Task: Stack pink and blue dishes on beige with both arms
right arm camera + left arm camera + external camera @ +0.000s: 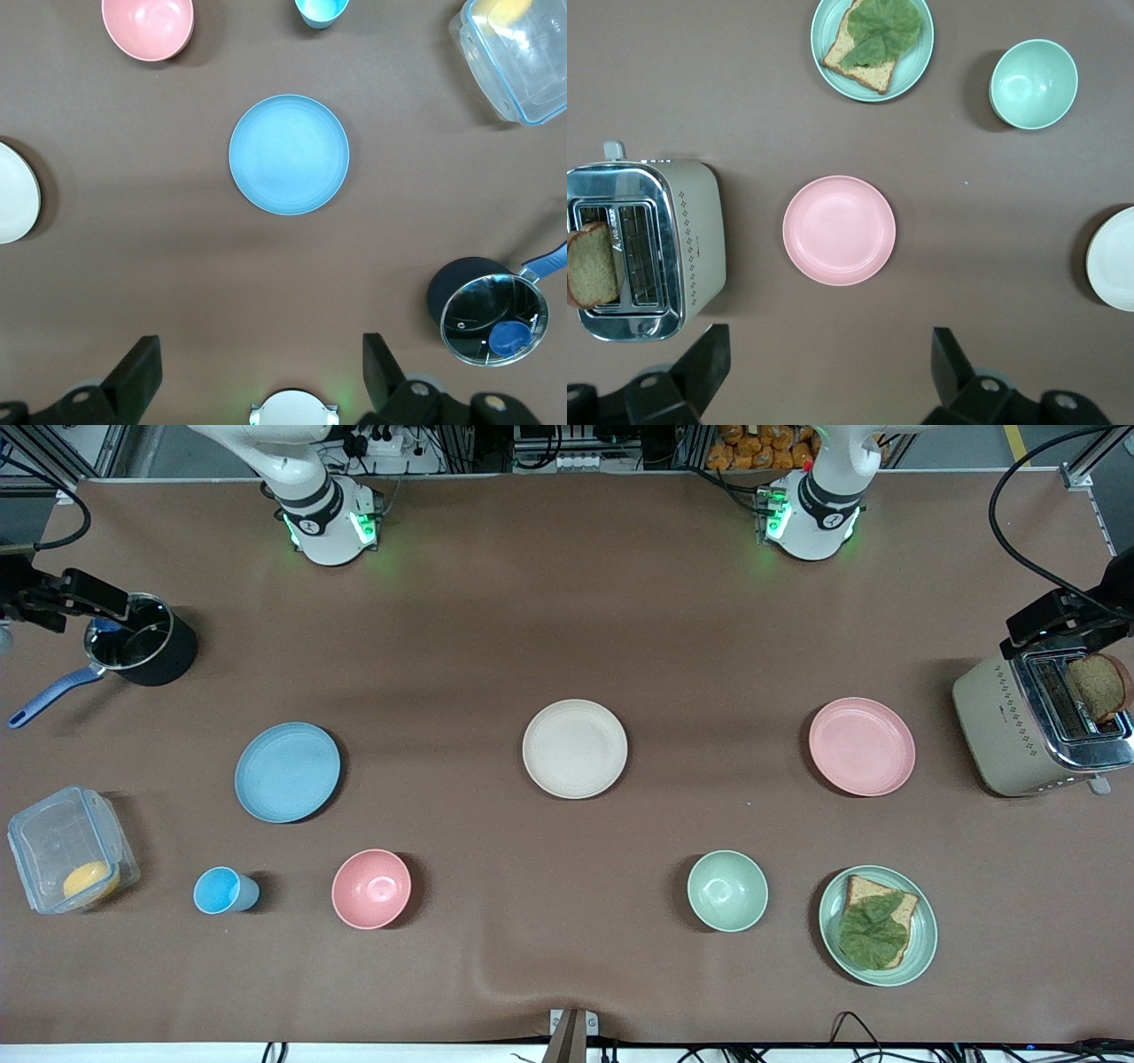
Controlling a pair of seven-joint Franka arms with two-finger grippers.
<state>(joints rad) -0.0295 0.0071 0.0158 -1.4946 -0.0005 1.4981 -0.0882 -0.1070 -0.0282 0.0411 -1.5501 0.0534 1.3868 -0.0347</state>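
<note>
The beige plate (575, 748) lies mid-table. The pink plate (861, 746) (839, 230) lies beside it toward the left arm's end, and the blue plate (287, 771) (289, 154) toward the right arm's end. All three are bare and apart. Both hands show in the front view, as do the arm bases. My left gripper (830, 341) hangs open and empty, high over the bare table between its base and the pink plate. My right gripper (261, 350) is open and empty too, high over the bare table in front of its own base, with the blue plate well below it.
A toaster (1036, 722) holding a bread slice stands at the left arm's end. A black pot (142, 651) and a clear container (71, 861) are at the right arm's end. Nearer the camera sit a blue cup (224, 891), pink bowl (371, 888), green bowl (727, 890) and green plate with bread (877, 926).
</note>
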